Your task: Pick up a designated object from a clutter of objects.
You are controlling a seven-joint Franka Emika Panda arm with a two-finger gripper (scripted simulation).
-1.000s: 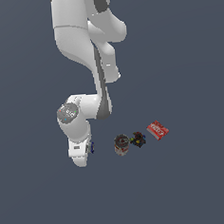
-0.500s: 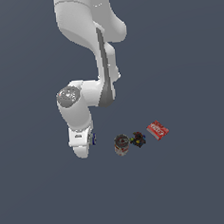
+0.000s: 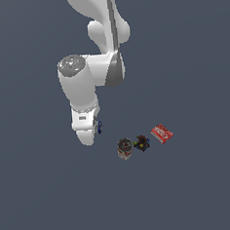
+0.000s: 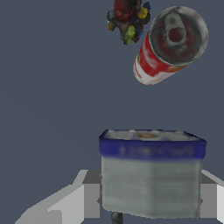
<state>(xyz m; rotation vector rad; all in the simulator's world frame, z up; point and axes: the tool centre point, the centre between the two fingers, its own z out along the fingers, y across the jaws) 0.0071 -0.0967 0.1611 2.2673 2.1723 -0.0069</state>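
A: Where is the grey-white piece point(image 4: 151, 177) with the blue band?
B: Pinched between the gripper point(image 4: 151, 199) fingers point(image 4: 89, 194), away from the can point(image 3: 124, 148)
A: And beyond the can?
B: The black lump point(image 3: 141, 143), then the red packet point(image 3: 162, 133)

glossy white rounded arm point(image 3: 80, 85) with grey joint bands and pale grey fingers point(image 4: 65, 203).
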